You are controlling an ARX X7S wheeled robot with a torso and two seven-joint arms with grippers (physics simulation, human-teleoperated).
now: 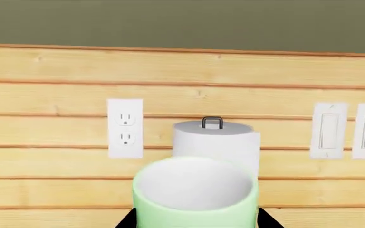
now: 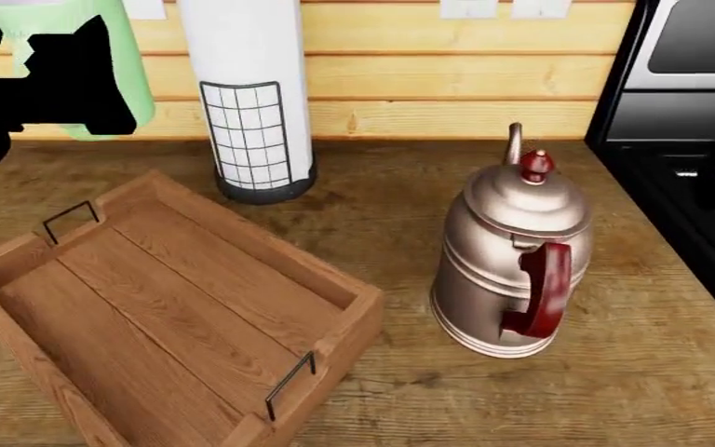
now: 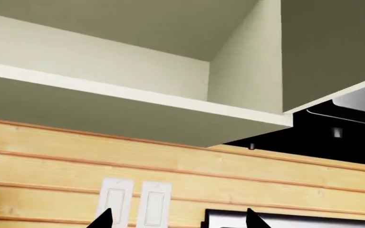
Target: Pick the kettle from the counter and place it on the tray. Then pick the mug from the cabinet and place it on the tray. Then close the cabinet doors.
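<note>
My left gripper is shut on the pale green mug, holding it in the air above the counter's back left. In the left wrist view the mug sits upright between the black fingertips. Below it and nearer, the wooden tray lies with nothing in it. The copper kettle stands upright on the counter to the tray's right, apart from it. My right gripper is open, raised near the cream cabinet, with nothing between its fingers. I cannot make out the cabinet doors.
A white lidded canister with a black grid on its front stands at the wall behind the tray, close to the mug. The black stove borders the counter on the right. An outlet and switches are on the plank wall.
</note>
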